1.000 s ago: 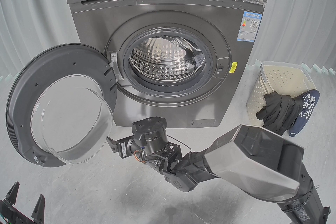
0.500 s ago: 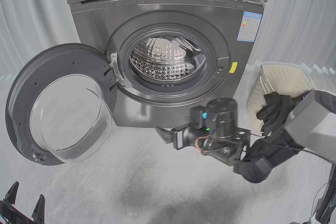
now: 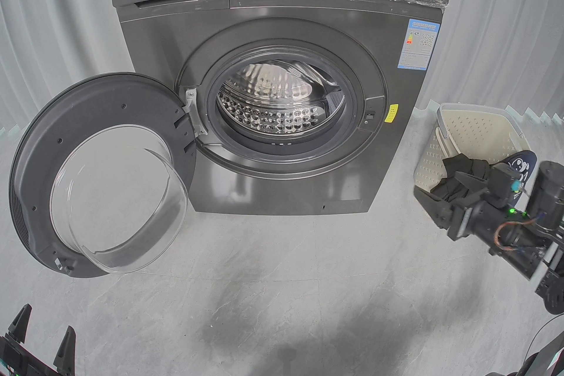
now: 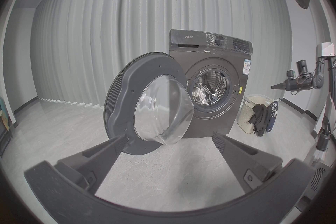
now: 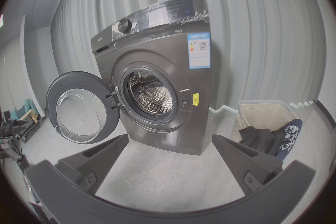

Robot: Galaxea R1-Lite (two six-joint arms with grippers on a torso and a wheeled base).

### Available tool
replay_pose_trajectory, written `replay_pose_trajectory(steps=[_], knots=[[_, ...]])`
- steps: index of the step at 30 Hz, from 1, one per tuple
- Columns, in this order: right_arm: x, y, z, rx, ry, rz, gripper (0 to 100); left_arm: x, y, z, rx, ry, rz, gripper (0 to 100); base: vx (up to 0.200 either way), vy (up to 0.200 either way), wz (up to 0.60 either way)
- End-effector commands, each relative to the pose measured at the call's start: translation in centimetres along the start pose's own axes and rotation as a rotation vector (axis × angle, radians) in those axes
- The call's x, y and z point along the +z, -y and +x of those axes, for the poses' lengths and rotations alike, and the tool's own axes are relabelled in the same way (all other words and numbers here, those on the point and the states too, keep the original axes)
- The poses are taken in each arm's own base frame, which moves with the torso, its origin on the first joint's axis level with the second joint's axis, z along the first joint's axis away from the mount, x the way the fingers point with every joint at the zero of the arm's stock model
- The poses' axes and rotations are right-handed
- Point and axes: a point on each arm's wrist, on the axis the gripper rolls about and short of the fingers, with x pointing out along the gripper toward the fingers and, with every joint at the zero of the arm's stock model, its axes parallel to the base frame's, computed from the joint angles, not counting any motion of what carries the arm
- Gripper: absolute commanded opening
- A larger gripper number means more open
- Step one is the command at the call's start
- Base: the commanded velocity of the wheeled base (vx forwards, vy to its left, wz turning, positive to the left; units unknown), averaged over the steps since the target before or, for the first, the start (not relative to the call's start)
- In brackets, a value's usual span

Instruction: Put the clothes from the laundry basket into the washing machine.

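The grey washing machine (image 3: 276, 71) stands with its round door (image 3: 100, 171) swung wide to the left and its drum (image 3: 273, 101) bare. To its right sits the cream laundry basket (image 3: 476, 127). Black clothes (image 3: 461, 174) and a navy printed piece (image 3: 524, 163) hang over its front rim. My right gripper (image 3: 437, 184) hovers open just in front of the black clothes, holding nothing. In the right wrist view the open gripper (image 5: 168, 151) faces the machine, with the black clothes (image 5: 260, 139) off to one side. My left gripper (image 3: 41, 330) is open, low at the near left.
Pale bare floor (image 3: 282, 289) spreads in front of the machine. The open door (image 4: 147, 102) juts out over the floor on the left. A pleated curtain (image 3: 53, 13) runs behind the machine and basket.
My right arm has swung from below the machine's opening across to the right, ending beside the laundry basket. The left gripper has stayed put.
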Motion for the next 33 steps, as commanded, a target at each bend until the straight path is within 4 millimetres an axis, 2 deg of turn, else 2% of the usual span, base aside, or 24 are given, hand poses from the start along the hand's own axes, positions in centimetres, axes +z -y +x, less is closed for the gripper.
replay_pose_trajectory(steps=[1,5,7,8,15,18,19,21,24,27,33], knots=[[0.5,1.8,-6.7,-0.054,0.117,-0.004,100,-0.5,0.0,0.0,0.000,-0.003,0.000,100,0.000,0.000,0.00],[-0.4,2.7,-8.9,-0.105,0.124,-0.001,100,-0.5,0.0,0.0,0.000,-0.003,0.000,100,0.000,0.000,0.00],[-0.4,2.7,-9.0,-0.106,0.127,-0.001,100,-0.5,0.0,0.0,0.000,-0.003,0.000,100,0.000,0.000,0.00],[-1.5,3.2,-10.9,-0.140,0.127,-0.005,100,-0.5,0.0,0.0,0.000,-0.003,0.000,100,0.000,0.000,0.00],[-2.3,3.8,-15.5,-0.231,0.177,0.013,100,-0.5,0.0,0.0,0.000,-0.003,0.000,100,0.000,0.000,0.00],[-3.8,3.6,-18.4,-0.266,0.167,0.010,100,-0.5,0.0,0.0,0.000,-0.003,0.000,100,0.000,0.000,0.00],[-4.0,3.6,-18.7,-0.269,0.167,0.010,100,-0.5,0.0,0.0,0.000,-0.003,0.000,100,0.000,0.000,0.00],[-5.6,3.4,-20.6,-0.309,0.156,0.007,100,-0.5,0.0,0.0,0.000,-0.003,0.000,100,0.000,0.000,0.00],[-7.2,3.1,-22.1,-0.363,0.155,0.003,100,-0.5,0.0,0.0,0.002,-0.003,0.008,100,0.000,0.000,0.00],[-9.0,2.8,-23.1,-0.344,0.133,-0.005,100,-0.5,0.0,0.0,0.002,-0.004,0.011,100,0.000,0.000,0.00],[-10.1,2.2,-23.6,-0.312,0.124,-0.022,100,-0.5,0.0,0.0,-0.003,-0.005,0.008,100,0.000,0.000,0.00]])
